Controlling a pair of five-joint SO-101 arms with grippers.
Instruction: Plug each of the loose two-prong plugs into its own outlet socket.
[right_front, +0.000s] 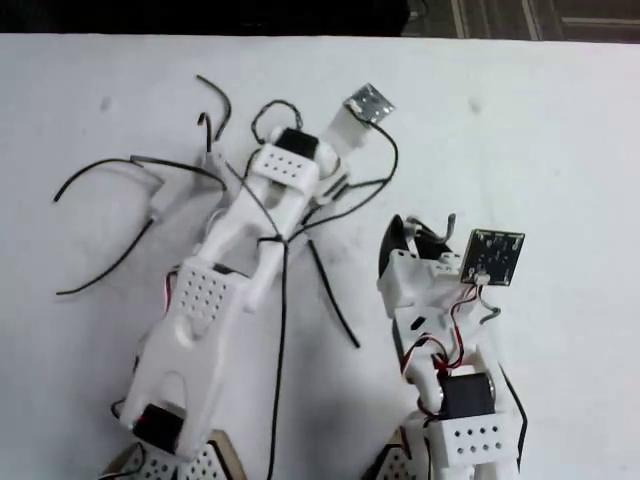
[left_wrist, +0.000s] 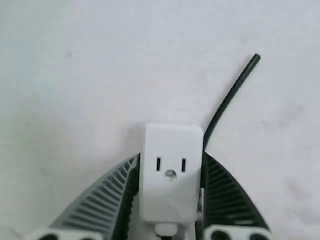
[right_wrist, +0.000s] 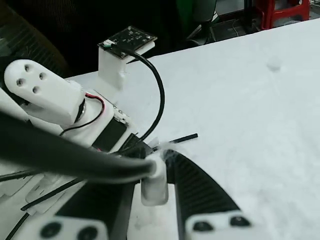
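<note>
Left claw (left_wrist: 170, 160) is clamped on the white socket (left_wrist: 170, 192), the table (left_wrist: 75, 75) behind it and a black wire (left_wrist: 230, 95) just beside it. Right claw (right_wrist: 152, 156) grips a white plug (right_wrist: 154, 187), thick black cord (right_wrist: 70, 160) trailing off, close to the left arm (right_wrist: 45, 95).

socket (left_wrist: 170, 172) in left tool (left_wrist: 171, 161) (cord (left_wrist: 230, 95) just beside) | plug (right_wrist: 154, 189) in right tool (right_wrist: 152, 160) | both over table (right_front: 560, 120)
</note>
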